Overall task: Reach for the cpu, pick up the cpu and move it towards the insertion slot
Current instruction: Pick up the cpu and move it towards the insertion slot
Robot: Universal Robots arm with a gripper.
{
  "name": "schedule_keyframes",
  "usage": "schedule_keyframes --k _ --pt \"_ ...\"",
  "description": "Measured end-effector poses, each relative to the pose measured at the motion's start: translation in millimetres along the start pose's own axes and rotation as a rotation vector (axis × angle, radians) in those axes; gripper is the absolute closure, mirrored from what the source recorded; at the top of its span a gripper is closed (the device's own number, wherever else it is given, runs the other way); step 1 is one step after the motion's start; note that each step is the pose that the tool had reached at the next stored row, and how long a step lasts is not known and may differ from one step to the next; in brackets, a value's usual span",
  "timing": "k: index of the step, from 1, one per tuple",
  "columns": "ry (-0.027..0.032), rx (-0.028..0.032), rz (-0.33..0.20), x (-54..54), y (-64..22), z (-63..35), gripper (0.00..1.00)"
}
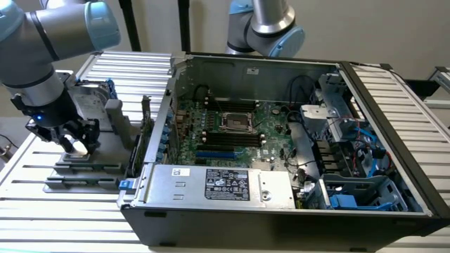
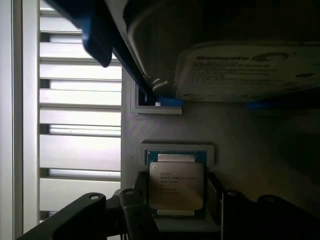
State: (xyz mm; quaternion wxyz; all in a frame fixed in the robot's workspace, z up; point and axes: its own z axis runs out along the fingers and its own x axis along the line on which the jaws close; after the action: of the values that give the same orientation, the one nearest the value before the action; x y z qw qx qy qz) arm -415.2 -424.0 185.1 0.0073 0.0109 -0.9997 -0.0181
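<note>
A slatted metal table [image 1: 42,211] is carrying an open computer case [image 1: 281,224] lying on its side, and at the exterior view's left a grey holder [image 1: 81,171] is keeping spare parts within reach. The end effector [image 1: 74,142] is hanging low over this holder with its fingers [image 2: 216,197] spread open on either side of the cpu [image 2: 176,185]. It is not yet gripping the cpu, which is lying flat in its square pocket near a hard drive [image 2: 240,70]. The insertion slot [image 1: 237,122] is sitting well apart on the motherboard inside the case, facing upward for access.
</note>
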Motion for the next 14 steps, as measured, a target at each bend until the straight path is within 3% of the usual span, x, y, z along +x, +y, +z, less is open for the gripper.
schedule_keyframes --k 5,14 --pt "0.0 -0.0012 0.0 0.2 0.4 -10.5 0.45" --pt "0.0 -0.0025 -0.002 0.2 0.5 -50.8 0.45"
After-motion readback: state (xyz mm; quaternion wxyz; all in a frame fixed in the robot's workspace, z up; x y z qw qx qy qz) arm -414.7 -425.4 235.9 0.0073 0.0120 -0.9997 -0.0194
